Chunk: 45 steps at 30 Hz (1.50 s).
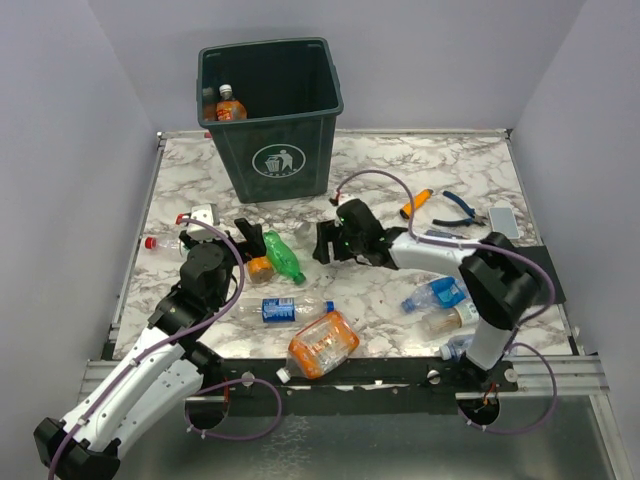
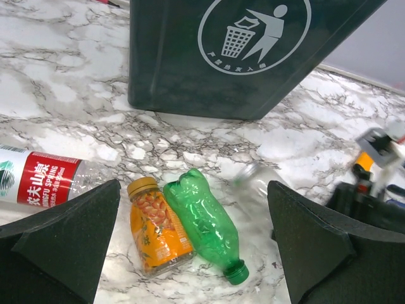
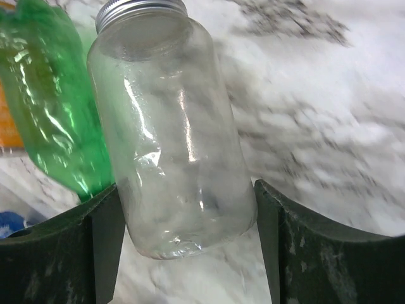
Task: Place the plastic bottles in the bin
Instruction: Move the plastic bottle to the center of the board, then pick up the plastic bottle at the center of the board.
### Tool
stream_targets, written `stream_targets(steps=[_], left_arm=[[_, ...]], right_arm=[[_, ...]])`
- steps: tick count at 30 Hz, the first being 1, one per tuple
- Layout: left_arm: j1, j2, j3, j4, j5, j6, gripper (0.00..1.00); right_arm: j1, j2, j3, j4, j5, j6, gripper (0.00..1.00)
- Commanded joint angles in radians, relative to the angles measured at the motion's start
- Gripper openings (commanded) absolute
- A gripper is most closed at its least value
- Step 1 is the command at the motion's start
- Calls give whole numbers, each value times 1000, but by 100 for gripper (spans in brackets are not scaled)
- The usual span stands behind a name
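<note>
Right wrist view shows the right hand (image 3: pixel 186 193) clamped on a clear bottle (image 3: pixel 177 139) with a silver cap. The bottle's body fills the gap between both fingers and its cap points away from the camera. The green bottle (image 3: pixel 54 101) is just beside it on the left.

Left wrist view shows the left hand (image 2: pixel 193 190) spread wide and holding nothing. It hovers above the green bottle and a small orange bottle (image 2: pixel 158 234), which lie touching side by side on the marble counter (image 2: pixel 63 82). A red-labelled bottle (image 2: pixel 44 180) lies to their left.

From above, the bin (image 1: pixel 275 165) stands upright at the counter's far side with one orange-labelled bottle (image 1: pixel 229 106) inside. A blue-labelled bottle (image 1: pixel 285 309) and a large orange-tinted bottle (image 1: pixel 322 345) lie near the arm bases.
</note>
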Motion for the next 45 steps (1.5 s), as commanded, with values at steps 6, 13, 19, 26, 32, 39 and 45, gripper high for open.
stream_targets(steps=[6, 13, 19, 26, 32, 39, 45], left_arm=[[2, 4, -11, 21, -5, -12, 99], [2, 13, -11, 23, 7, -15, 99], [3, 6, -13, 22, 7, -14, 99], [2, 11, -11, 23, 11, -14, 99], [2, 10, -11, 21, 17, -14, 99], [2, 7, -13, 22, 23, -12, 99], [3, 3, -15, 20, 21, -11, 99]], right_arm=[[-1, -361, -350, -133, 217, 168, 68], [-1, -396, -372, -248, 163, 198, 79], [-2, -378, -321, -353, 151, 186, 96], [-1, -325, -157, -519, 182, 67, 100], [-2, -204, -6, -639, 191, -61, 100], [-27, -100, 70, -629, 142, -121, 100], [-38, -78, 54, -593, 100, -136, 94]])
